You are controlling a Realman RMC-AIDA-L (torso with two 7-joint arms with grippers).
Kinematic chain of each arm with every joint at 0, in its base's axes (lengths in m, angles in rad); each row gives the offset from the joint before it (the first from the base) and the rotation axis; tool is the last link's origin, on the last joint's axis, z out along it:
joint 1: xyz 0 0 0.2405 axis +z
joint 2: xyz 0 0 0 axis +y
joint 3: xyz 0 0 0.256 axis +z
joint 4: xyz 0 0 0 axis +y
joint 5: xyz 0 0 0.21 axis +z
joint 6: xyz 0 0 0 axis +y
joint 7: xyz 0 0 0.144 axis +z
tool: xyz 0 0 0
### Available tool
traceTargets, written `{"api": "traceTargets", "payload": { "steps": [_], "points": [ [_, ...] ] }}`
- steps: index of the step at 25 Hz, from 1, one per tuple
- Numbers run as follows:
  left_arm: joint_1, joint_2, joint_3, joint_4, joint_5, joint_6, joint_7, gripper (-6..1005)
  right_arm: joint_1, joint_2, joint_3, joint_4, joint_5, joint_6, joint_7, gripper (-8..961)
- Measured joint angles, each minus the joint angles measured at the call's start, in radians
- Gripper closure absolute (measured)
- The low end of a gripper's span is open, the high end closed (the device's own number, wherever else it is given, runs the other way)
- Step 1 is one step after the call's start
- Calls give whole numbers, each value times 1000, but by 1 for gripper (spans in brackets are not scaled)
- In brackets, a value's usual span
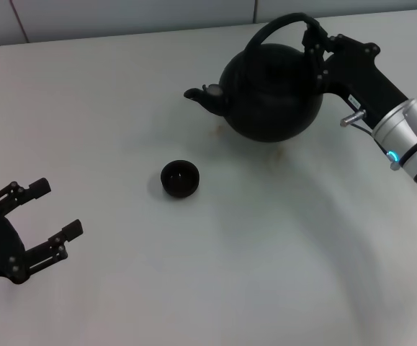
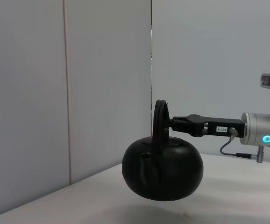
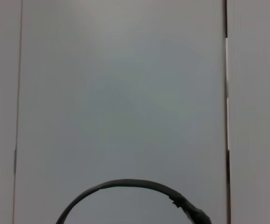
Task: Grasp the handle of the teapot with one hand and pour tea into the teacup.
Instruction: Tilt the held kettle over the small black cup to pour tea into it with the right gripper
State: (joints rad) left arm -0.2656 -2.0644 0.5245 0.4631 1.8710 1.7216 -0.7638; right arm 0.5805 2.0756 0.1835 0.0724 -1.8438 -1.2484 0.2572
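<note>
The matte-black teapot (image 1: 271, 92) hangs a little above the white table at the back, its spout (image 1: 197, 95) pointing left. My right gripper (image 1: 315, 45) is shut on the right side of its arched handle (image 1: 280, 27) and holds the pot level. The left wrist view shows the lifted teapot (image 2: 162, 168), its handle (image 2: 160, 121) and the right gripper (image 2: 176, 124) from the side. The handle's arc also shows in the right wrist view (image 3: 125, 186). The small dark teacup (image 1: 179, 178) stands on the table, in front of and left of the pot. My left gripper (image 1: 46, 209) is open at the near left.
The white table (image 1: 266, 274) stretches to a pale wall (image 1: 122, 18) at the back. A faint mark (image 1: 219, 131) lies on the table under the spout side of the pot.
</note>
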Motion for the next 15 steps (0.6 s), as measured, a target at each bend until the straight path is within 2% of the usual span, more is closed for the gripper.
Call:
{"api": "traceTargets", "payload": {
  "steps": [3, 8, 11, 12, 15],
  "points": [
    [0, -1, 0, -9, -8, 0, 1, 206, 7, -1, -1, -25, -27, 1, 44, 875],
    [0, -1, 0, -11, -10, 0, 2, 206, 35, -5, -3, -136, -144, -7, 229, 875],
    [0, 0, 0, -11, -10, 0, 3, 206, 56, -12, -26, -192, -196, -13, 327, 875],
    [0, 0, 0, -16, -11, 1, 8, 206, 72, -18, -63, -228, -215, -22, 393, 875],
    [0, 0, 0, -21, -11, 1, 12, 206, 84, -20, -101, -247, -217, -38, 424, 875]
  ]
}}
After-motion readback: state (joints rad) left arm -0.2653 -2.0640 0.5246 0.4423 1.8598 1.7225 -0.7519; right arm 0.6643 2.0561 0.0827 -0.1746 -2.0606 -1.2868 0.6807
